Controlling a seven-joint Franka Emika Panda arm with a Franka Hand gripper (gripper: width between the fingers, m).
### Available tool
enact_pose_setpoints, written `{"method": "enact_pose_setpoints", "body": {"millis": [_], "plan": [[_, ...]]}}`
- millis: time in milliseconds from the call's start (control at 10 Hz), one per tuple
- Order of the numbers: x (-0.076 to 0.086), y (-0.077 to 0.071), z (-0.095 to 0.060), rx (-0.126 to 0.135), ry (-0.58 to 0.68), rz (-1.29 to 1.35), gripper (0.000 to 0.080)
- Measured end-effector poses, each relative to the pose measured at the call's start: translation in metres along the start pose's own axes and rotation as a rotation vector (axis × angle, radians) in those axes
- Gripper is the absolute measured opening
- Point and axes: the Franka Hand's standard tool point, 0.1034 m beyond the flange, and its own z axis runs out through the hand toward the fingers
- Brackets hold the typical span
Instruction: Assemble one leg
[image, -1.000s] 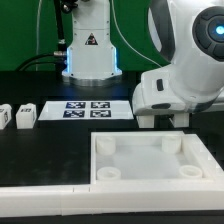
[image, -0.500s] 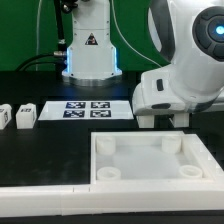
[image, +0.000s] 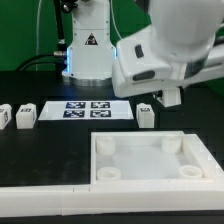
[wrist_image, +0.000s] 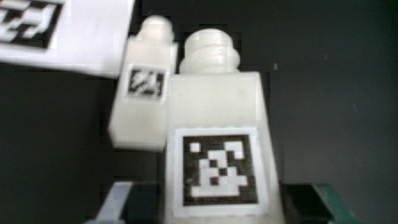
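Jaws are closed on the leg (wrist_image: 217, 150) between them, dark tips flanking it. Leg is showing as a chunky white block, rounded peg at one end, square black-and-white tag on its face. A twin leg (wrist_image: 146, 90) is sitting just beside it. Only the twin is resting mid-way across the black counter (image: 50, 150), near the marker board (image: 90, 108). White square tray (image: 150, 138), round sockets inside, is sitting at the near edge.

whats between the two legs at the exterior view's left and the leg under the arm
The marker board, lying flat; the exterior view shows it between the two legs and the other leg.
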Motion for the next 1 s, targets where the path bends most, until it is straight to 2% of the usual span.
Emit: {"method": "enact_pose_setpoints", "body": {"millis": [200, 300, 500, 700, 900, 1000], "plan": [[0.004, -0.011, -0.057, -0.031, 0.252, -0.002, 0.0292], [0.001, -0.026, -0.071, -0.044, 0.357, 0.013, 0.0292], [0.009, -0.025, -0.075, -0.061, 0.581, -0.009, 0.0292], [0.009, -0.023, -0.074, -0.075, 0.746, -0.017, 0.0292], [0.034, -0.015, -0.101, -0.104, 0.977, -0.092, 0.0292], [0.043, -0.009, -0.114, -0.126, 1.060, -0.126, 0.0292]]}}
